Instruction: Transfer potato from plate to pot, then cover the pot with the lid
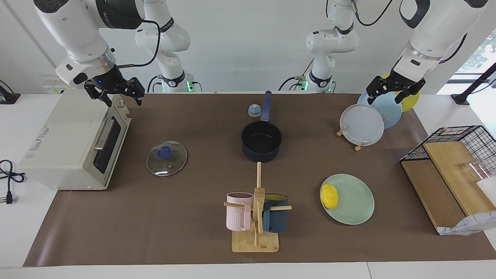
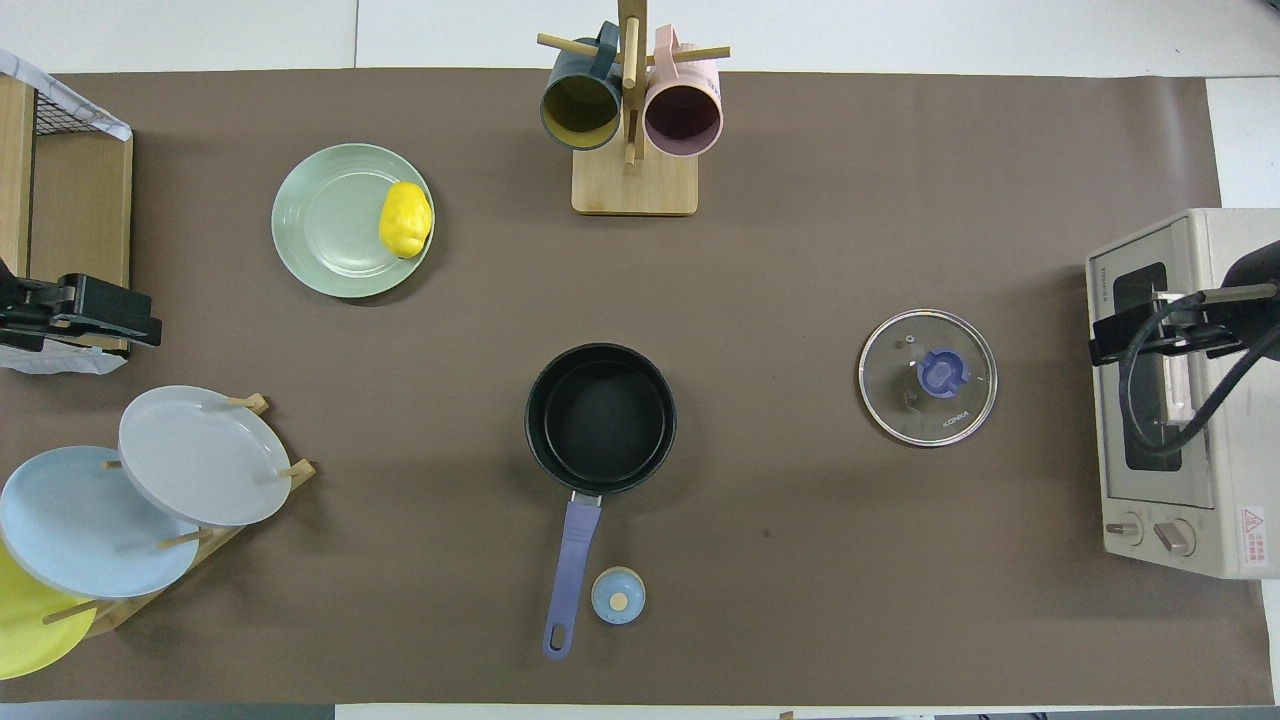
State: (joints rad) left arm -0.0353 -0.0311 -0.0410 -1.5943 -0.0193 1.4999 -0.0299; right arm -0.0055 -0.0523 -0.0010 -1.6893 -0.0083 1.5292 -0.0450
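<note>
Layout before the first transfer. The potato (image 1: 329,196) lies on the plate (image 1: 354,201), at the rim nearest the pot (image 1: 261,141), its long axis roughly along that rim. The pot stands uncovered mid-counter, handle toward the robots; relative to it, the plate lies farther from the robots toward the left arm's end, and the lid (image 1: 166,158) lies flat on the counter (image 1: 155,224) toward the right arm's end. The left gripper (image 1: 395,91), fingers parted and empty, hangs near the racked plates (image 1: 372,118) and is judged the nearer one to the potato. The right gripper (image 1: 114,91), also parted and empty, hangs over the toaster oven (image 1: 73,139). Bare counter separates plate from pot; the mug stand (image 1: 256,217) beside that path is the one obstacle.
</note>
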